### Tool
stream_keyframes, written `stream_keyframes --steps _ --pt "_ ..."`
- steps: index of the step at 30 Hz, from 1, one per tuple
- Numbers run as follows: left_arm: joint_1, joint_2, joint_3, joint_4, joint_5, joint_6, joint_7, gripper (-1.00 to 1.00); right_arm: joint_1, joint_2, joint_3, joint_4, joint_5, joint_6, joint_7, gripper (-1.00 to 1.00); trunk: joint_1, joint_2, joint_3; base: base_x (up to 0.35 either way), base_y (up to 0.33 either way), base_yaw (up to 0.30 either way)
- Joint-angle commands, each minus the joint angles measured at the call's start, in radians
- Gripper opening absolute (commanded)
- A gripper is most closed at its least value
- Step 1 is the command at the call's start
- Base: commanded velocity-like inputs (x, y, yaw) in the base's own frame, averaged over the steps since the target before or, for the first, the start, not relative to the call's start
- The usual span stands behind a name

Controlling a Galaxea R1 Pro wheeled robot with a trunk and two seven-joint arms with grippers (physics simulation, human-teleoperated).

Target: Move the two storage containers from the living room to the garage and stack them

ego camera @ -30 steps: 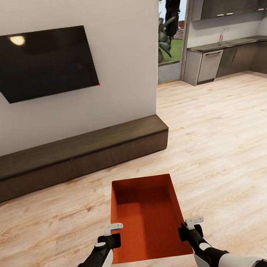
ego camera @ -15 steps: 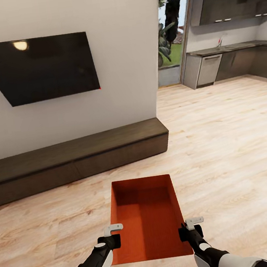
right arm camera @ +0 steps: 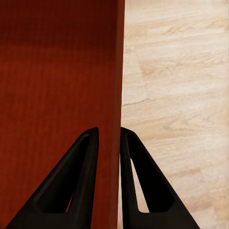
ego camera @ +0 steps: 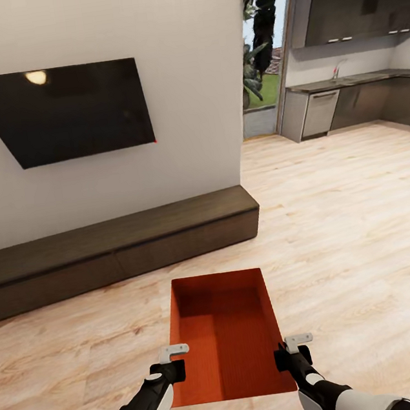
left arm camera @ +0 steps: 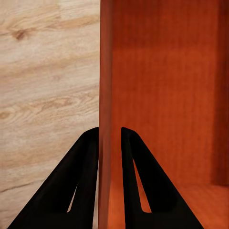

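I carry one orange-red topless storage container [ego camera: 224,332] in front of me, above the light wood-plank flooring of the living room. My left gripper [ego camera: 176,363] is shut on its left side wall near the close corner; in the left wrist view the black fingers [left arm camera: 86,162] pinch that thin wall [left arm camera: 105,71]. On the opposite side my right gripper [ego camera: 286,352] is shut on the right wall, and its fingers [right arm camera: 136,167] clamp the wall [right arm camera: 119,62] the same way. The bin looks empty inside.
A big black TV screen [ego camera: 64,110] hangs on the white wall, above a long low dark-brown cabinet [ego camera: 116,248]. To the right the plank floor [ego camera: 349,211] runs to a kitchen with grey counters [ego camera: 347,100] and a glass doorway [ego camera: 263,60] showing plants.
The whole head view has shifted: the TV and cabinet sit slightly lower and the kitchen has slid left, so the camera moved. The container and both grippers hold the same place before me.
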Motion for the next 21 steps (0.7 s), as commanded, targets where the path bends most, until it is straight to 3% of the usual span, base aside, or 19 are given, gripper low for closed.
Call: stream_keyframes --steps 1,21 --pt "0.000 0.001 -0.005 0.002 0.004 0.007 0.016 -1.00 -0.001 0.000 -0.032 -0.004 -0.011 -0.009 -0.004 -1.00 0.000 -0.001 0.001 0.000 0.000 0.000" --pt "0.000 0.001 -0.005 0.001 0.001 0.007 0.016 -1.00 -0.001 0.000 -0.032 -0.004 -0.010 -0.009 -0.004 -1.00 0.000 -0.001 0.033 0.000 0.000 0.000"
